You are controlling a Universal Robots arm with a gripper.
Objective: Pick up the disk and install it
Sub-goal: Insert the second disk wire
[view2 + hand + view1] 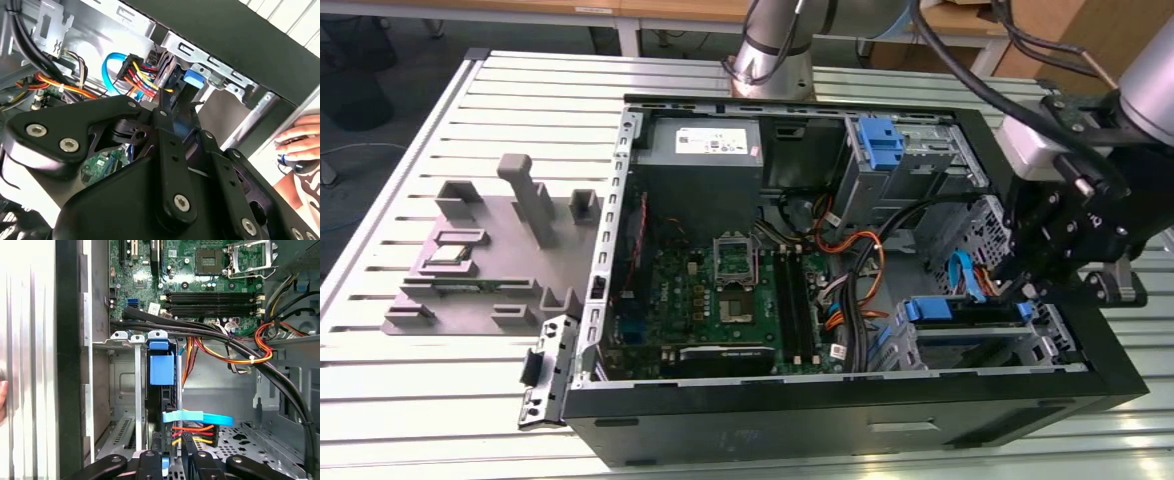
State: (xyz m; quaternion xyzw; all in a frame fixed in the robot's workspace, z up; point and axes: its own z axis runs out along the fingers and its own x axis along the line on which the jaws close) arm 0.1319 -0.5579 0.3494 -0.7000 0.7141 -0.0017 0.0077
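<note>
We see the gripper (1041,285) lowered inside the open computer case (854,400) on the slatted worktop (400,380), at the drive cage on the exterior view's right. The disk (161,390) stands on edge in that cage, blue bracket showing. Whether the jaws grip it, we cannot tell. A hand (300,145) rests beside the case.

Bright even light; table (25,340) overexposed, glaring.
</note>
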